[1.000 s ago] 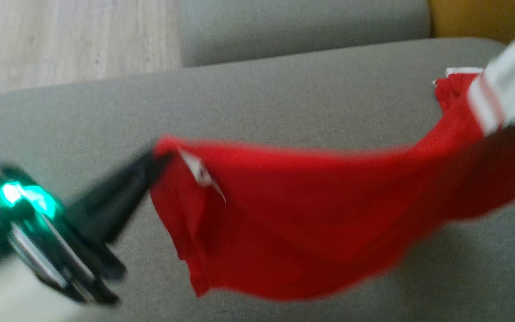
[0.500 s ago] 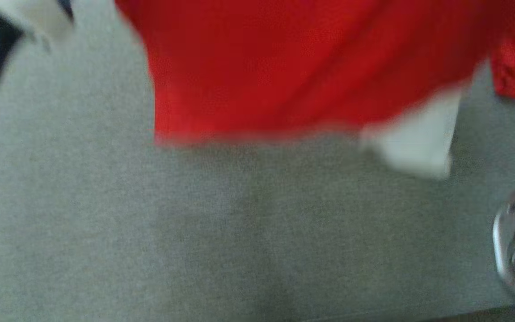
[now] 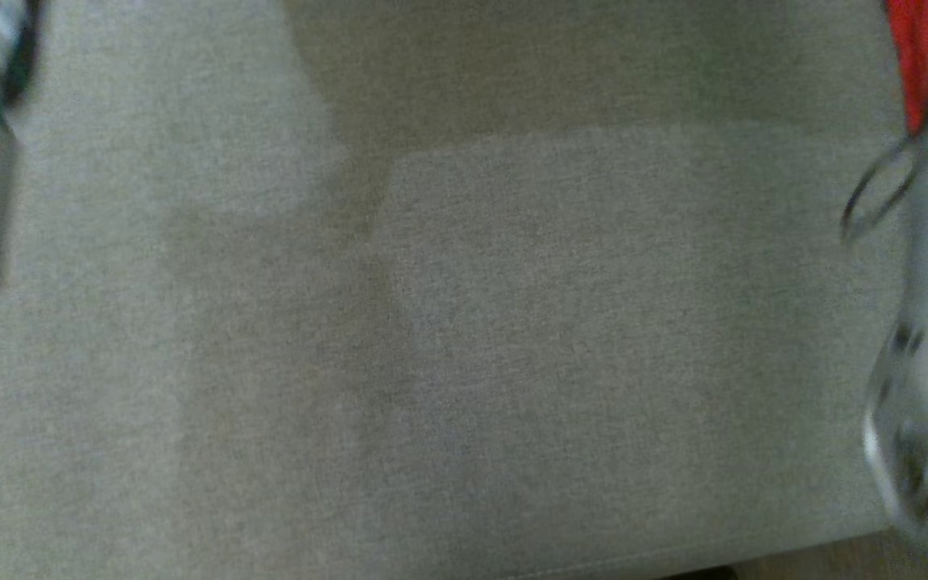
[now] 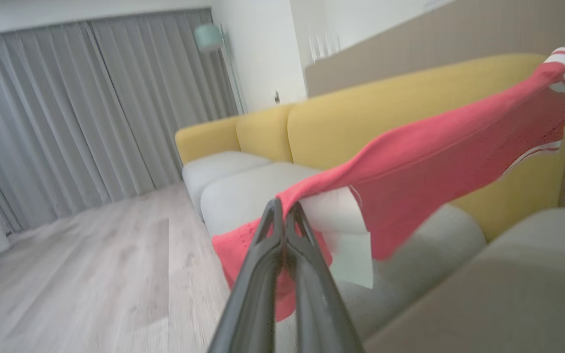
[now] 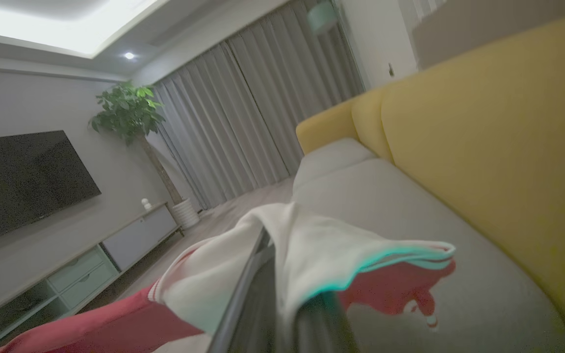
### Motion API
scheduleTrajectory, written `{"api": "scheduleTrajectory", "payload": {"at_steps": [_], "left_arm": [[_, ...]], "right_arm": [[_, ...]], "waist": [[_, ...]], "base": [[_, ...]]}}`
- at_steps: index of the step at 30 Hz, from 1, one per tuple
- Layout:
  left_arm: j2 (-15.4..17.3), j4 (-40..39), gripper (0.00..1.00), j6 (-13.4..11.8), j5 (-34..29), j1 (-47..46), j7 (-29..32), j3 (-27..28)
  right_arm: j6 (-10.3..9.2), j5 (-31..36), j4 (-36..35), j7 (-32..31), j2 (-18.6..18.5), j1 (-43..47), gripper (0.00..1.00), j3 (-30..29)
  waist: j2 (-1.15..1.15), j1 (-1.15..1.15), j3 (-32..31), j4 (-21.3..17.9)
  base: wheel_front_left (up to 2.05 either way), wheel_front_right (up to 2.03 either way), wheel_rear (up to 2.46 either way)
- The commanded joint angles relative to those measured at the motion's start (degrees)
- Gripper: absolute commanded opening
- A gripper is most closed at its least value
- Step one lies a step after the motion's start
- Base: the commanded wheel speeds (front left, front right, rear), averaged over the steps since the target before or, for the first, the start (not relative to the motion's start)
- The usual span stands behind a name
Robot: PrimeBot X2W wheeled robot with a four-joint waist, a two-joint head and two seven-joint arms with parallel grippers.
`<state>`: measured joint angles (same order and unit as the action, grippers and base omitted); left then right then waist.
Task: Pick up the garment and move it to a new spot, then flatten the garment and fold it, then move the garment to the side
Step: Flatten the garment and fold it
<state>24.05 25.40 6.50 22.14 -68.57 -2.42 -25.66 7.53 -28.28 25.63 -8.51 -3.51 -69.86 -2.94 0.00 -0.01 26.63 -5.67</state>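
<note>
Where the shirt hangs: the red-and-white shirt stretches through the air from the lower middle of my left wrist view to its upper right corner, above the grey seat cushions and in front of the yellow sofa back.
My left gripper: jaws pressed together, pinching a red edge of the shirt beside a white patch.
My right gripper: bottom middle of my right wrist view, jaws closed on the shirt's white part, which drapes over my fingers.
Head view: blurred; a red strip of another garment at the upper right, the grey seat cushions across the middle.
Background: grey curtains, a potted plant and a dark television on the left of my right wrist view.
</note>
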Motion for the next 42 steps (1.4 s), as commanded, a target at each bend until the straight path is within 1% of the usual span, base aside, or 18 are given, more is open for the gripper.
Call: {"api": "scheduleTrajectory", "payload": {"at_steps": [1,4,7,9,14,20,23,24,26,29,32,35,36,39,42], "left_arm": [[3.07,-1.66,0.00,0.01,0.36,2.60,-0.57,0.86],[4.38,-3.85,0.00,0.11,1.70,12.03,-1.25,-0.42],[5.94,-7.07,0.00,-0.90,3.45,23.81,-1.08,-1.29],[7.02,-9.97,0.00,-2.24,4.42,31.94,-0.93,-1.85],[8.87,-18.03,0.00,-7.89,6.62,51.51,-1.36,-2.46],[9.10,-27.69,0.00,-15.67,9.30,71.00,-1.64,-2.88],[9.05,-32.93,0.00,-17.90,10.88,77.79,-1.45,-3.22],[9.06,-34.77,0.00,-18.17,11.34,79.35,-1.28,-3.50],[9.22,-38.17,0.00,-17.53,12.47,81.38,-0.95,-4.22],[9.64,-41.07,0.00,-17.67,14.13,82.45,-0.34,-3.48],[10.84,-41.49,0.00,-16.78,15.41,81.95,0.64,-2.68],[11.66,-41.70,0.00,-15.23,17.43,80.51,2.37,-2.14],[11.66,-41.70,0.00,-15.23,17.43,80.51,2.37,-2.14],[12.69,-41.72,0.00,-12.62,19.17,77.86,5.07,-2.46],[12.65,-41.39,0.00,-9.66,21.14,73.66,8.05,-3.14]], "right_arm": [[-0.04,-1.70,-2.73,0.05,0.62,4.77,0.00,0.86],[-0.04,-3.81,-5.97,-0.81,0.63,16.64,0.00,3.53],[-0.04,-4.08,-9.52,-1.81,0.62,29.87,0.00,5.70],[-0.04,-3.95,-12.11,-2.61,0.34,38.44,0.00,6.32],[-0.04,-4.54,-19.35,-6.32,0.44,57.29,0.00,4.81],[-0.04,-1.73,-29.76,-10.75,0.53,73.78,0.00,2.27],[-0.04,-1.48,-34.48,-13.35,0.57,80.61,0.00,0.38],[-0.04,-1.72,-36.12,-14.48,0.59,82.65,0.00,0.10],[-0.04,-2.44,-39.16,-16.47,0.60,85.99,0.00,-0.11],[-0.04,-4.17,-42.47,-18.05,0.61,88.41,0.00,-0.98],[-0.04,-4.91,-44.01,-19.39,0.62,87.98,0.00,-2.47],[-0.04,-4.25,-45.15,-21.82,0.62,86.08,0.00,-2.58],[-0.04,-4.25,-45.15,-21.82,0.62,86.08,0.00,-2.58],[-0.04,-3.47,-46.02,-24.49,0.62,83.66,0.00,-2.85],[-0.04,-2.61,-46.73,-27.43,0.63,80.68,0.00,-3.50]], "waist": [[0.00,0.01,-1.46,-0.02],[0.00,0.01,-3.20,-0.28],[0.00,0.01,-5.80,-0.65],[0.00,0.01,-7.70,-0.89],[0.00,0.01,-12.16,-1.43],[0.00,0.01,-14.75,-2.19],[0.00,0.01,-15.27,-1.56],[0.00,0.01,-15.32,-1.30],[0.00,0.01,-15.32,-0.76],[0.00,0.01,-15.41,0.03],[0.00,0.01,-15.77,0.81],[0.00,0.01,-15.92,1.31],[0.00,0.01,-15.92,1.31],[0.00,0.01,-14.97,2.06],[0.00,0.01,-13.10,2.98]], "base": [[0.00,0.00,0.00],[0.00,0.00,0.00],[0.00,0.00,0.00],[0.00,0.00,0.00],[0.00,0.00,0.00],[0.00,0.00,0.00],[0.00,0.00,0.00],[0.00,0.00,0.00],[0.00,0.00,0.00],[0.00,0.00,0.00],[0.00,0.00,0.00],[0.00,0.00,0.00],[0.00,0.00,0.00],[0.00,0.00,0.00],[0.00,0.00,0.00]]}}
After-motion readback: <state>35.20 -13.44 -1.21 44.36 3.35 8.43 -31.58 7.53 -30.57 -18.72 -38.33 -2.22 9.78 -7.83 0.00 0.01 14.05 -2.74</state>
